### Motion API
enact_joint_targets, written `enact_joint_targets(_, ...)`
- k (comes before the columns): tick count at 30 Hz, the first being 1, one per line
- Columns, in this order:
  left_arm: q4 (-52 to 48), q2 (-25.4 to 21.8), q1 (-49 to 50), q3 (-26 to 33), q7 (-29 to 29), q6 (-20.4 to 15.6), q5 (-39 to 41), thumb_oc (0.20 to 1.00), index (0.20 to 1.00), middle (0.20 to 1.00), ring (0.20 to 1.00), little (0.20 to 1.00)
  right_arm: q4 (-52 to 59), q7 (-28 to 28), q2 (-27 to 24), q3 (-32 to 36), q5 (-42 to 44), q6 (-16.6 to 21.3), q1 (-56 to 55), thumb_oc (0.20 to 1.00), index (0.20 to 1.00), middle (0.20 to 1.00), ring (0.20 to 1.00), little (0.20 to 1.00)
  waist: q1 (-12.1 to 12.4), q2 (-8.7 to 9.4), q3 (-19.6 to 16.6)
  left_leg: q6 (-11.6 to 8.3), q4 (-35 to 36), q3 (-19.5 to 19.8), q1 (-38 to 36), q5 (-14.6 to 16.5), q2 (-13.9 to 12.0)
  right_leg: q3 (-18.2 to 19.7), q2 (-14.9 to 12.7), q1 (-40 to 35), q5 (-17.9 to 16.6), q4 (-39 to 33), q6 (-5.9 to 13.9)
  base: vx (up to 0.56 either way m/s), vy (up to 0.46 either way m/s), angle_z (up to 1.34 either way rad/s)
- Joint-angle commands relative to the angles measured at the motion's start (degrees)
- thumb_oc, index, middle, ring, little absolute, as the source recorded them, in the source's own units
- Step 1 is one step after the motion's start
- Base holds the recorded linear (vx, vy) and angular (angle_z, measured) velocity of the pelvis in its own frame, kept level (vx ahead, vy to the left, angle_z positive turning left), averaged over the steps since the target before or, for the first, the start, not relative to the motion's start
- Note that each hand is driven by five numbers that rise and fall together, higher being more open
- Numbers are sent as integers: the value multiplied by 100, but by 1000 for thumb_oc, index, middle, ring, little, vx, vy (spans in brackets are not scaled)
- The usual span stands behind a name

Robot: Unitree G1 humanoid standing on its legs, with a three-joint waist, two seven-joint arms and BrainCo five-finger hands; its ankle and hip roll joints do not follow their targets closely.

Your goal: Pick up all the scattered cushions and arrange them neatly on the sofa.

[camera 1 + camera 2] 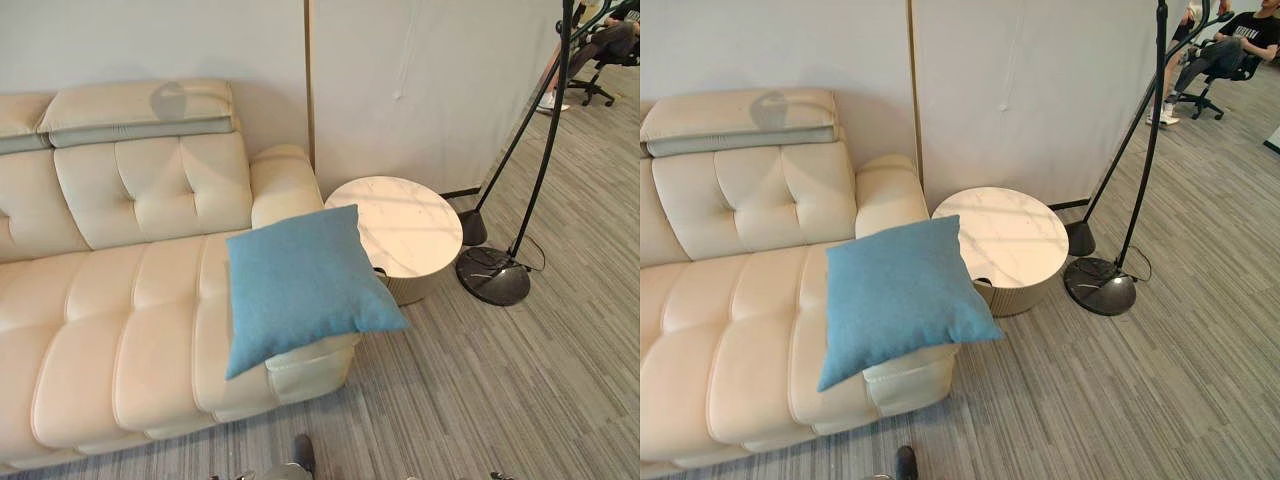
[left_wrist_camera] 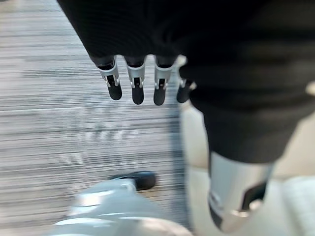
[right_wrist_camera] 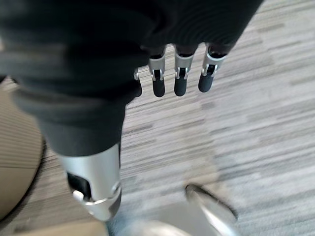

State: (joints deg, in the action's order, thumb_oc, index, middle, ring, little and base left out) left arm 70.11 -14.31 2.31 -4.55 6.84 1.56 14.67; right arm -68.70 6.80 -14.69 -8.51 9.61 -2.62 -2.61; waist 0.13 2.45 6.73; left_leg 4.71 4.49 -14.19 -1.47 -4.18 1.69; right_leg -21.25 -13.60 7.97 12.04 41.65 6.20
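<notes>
The blue cushion (image 1: 302,283) lies tilted on the cream sofa (image 1: 110,330) seat's end, overhanging the right armrest's outer side — both robot hands, left (image 2: 138,83) and right (image 3: 179,73), hang open-fingered above the floor, empty.

Matt woven blue cushion (image 1: 300,285) on a smooth, softly sheened cream leather-look sofa (image 1: 120,330); right, a polished marble-topped side table (image 1: 400,225) on ribbed grey carpet (image 1: 500,390)

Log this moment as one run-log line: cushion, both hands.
blue cushion: on sofa seat, corner overhanging right armrest's outer side | left hand: open, empty, over floor | right hand: open, empty, over floor
</notes>
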Motion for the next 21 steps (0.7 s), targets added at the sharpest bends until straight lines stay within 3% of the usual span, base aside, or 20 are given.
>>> enact_joint_targets(1, -143, -121, -207, -118, 76, -52, -39, 1000, 1000, 1000, 1000, 1000, -22, 62, -46, 81, -38, 71, 534, 1000, 1000, 1000, 1000, 1000, 41, -19, 502, -248, 51, 64, 27, 344, 31, 621, 520, -266, -882, -1143, -112, 158, 6, 65)
enact_joint_targets(4, -205, -144, -281, -207, 88, -71, -74, 1000, 1000, 1000, 1000, 1000, -47, 61, -13, 64, 15, 50, 540, 1000, 1000, 1000, 1000, 1000, -24, -101, 548, -298, 51, 162, -79, 358, -35, 852, 730, -256, -747, -2125, -162, 143, -35, 56)
enact_joint_targets(5, -202, -145, -344, -241, 68, -85, -128, 1000, 1000, 1000, 1000, 1000, -84, 68, -1, 86, 65, 31, 551, 1000, 1000, 1000, 1000, 1000, -98, -103, 496, -284, 51, 205, -77, 356, -32, 1395, 972, -234, -1031, -3169, -93, 268, -120, 35)
enact_joint_targets(6, -141, -149, -382, -238, 53, -90, -144, 1000, 1000, 1000, 1000, 1000, -162, 76, 11, 134, 94, 12, 526, 1000, 1000, 1000, 1000, 1000, -145, -80, 450, -278, 51, 284, -136, 401, -23, 1812, 1041, -187, -1283, -3625, -16, 206, -100, 30)
enact_joint_targets(13, 342, -71, -282, 422, 72, -64, 649, 1000, 1000, 1000, 1000, 1000, -716, 379, -91, 664, 192, -51, 403, 1000, 1000, 1000, 1000, 1000, -167, 16, 126, -393, 51, 272, -235, 462, -94, 1465, 1000, -825, -1381, -4466, 8, 186, -125, 8)
enact_joint_targets(16, 688, -570, -336, 1081, 2, 5, 1163, 1000, 1000, 1000, 1000, 1000, -1028, 332, -797, 1288, 388, -223, 258, 1000, 1000, 1000, 1000, 1000, -256, 27, -12, -507, 51, 302, -263, 491, -151, 1331, 1023, -1051, -1336, -4665, -18, 146, -108, 9)
enact_joint_targets(21, 560, -1478, -997, 1185, -170, 78, 1520, 1000, 1000, 1000, 1000, 1000, -364, 81, -2570, 1411, 101, -367, 858, 1000, 1000, 1000, 1000, 1000, -358, -11, -36, -594, 51, 228, -287, 517, -189, 1314, 1021, -1076, -1296, -4665, 2, 39, -27, -3)
